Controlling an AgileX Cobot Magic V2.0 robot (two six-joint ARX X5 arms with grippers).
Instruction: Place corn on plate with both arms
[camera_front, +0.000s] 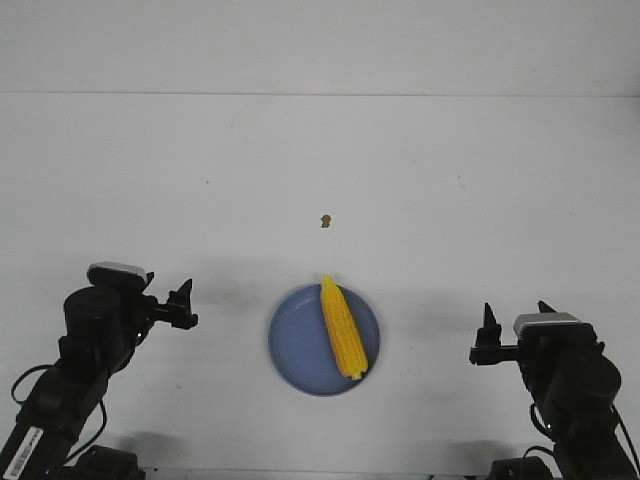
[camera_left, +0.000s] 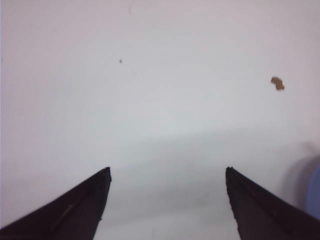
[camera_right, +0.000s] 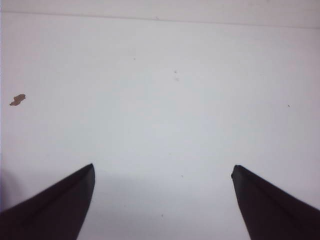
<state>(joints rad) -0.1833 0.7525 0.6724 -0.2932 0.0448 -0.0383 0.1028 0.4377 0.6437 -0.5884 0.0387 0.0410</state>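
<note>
The yellow corn (camera_front: 343, 327) lies on the blue plate (camera_front: 295, 345) near the table's front middle, its pointed tip toward the far rim. My left gripper (camera_front: 183, 305) is open and empty, left of the plate and apart from it. My right gripper (camera_front: 516, 320) is open and empty, right of the plate. In the left wrist view the gripper (camera_left: 167, 175) spans bare table, with a sliver of the plate (camera_left: 315, 197) at the edge. In the right wrist view the gripper (camera_right: 162, 170) spans bare table; the corn is out of view there, but a sliver of the plate shows at the left edge.
A small brown speck (camera_front: 325, 221) lies on the white table beyond the plate; it also shows in the left wrist view (camera_left: 277, 83) and the right wrist view (camera_right: 17, 100). The table's far edge (camera_front: 320, 94) meets a white wall.
</note>
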